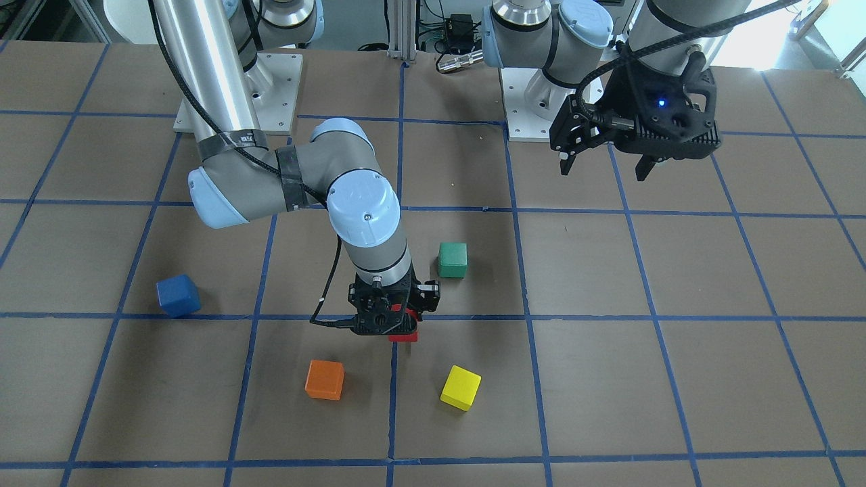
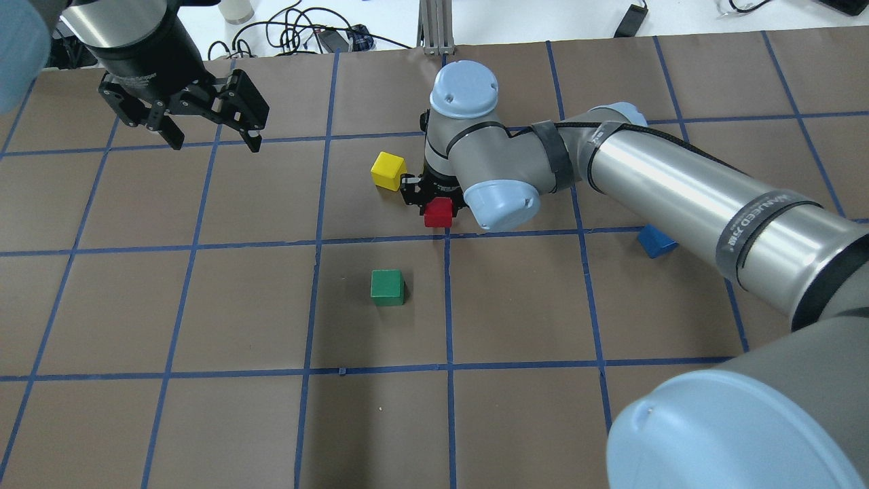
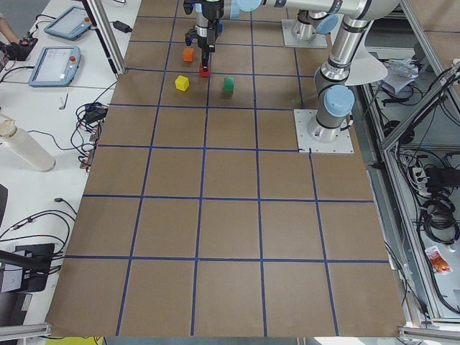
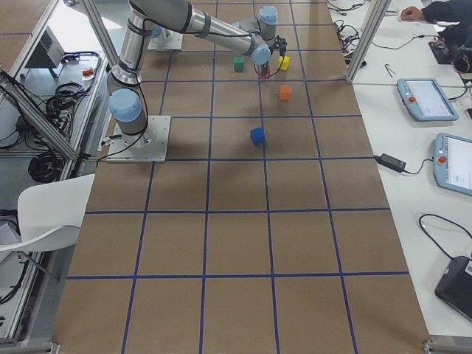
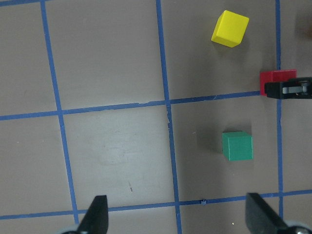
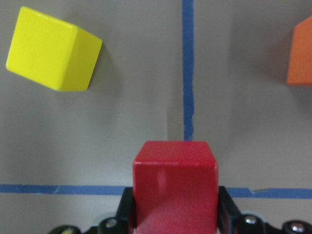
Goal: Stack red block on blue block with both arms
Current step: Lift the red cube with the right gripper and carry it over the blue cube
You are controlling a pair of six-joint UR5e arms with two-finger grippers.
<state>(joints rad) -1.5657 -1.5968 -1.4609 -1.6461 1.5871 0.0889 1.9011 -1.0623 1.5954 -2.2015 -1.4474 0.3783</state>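
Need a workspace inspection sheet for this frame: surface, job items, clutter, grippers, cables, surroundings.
Surface: brown table with a blue tape grid.
Job's things: red block between the fingers of the right gripper; blue block alone, apart from it.
Clutter: green block, yellow block and orange block loose around the red one.
Grippers: right gripper closed on the red block; left gripper open, empty, raised.
Cables: black cable along the right arm; loose cables beyond the table's edge.
Surroundings: teach pendants on a side bench; white chair.

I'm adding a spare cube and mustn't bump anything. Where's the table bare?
Bare: the squares under the left gripper, to the robot's left of the green block and yellow block. Crowded: around the right gripper on the red block, with the orange block close.
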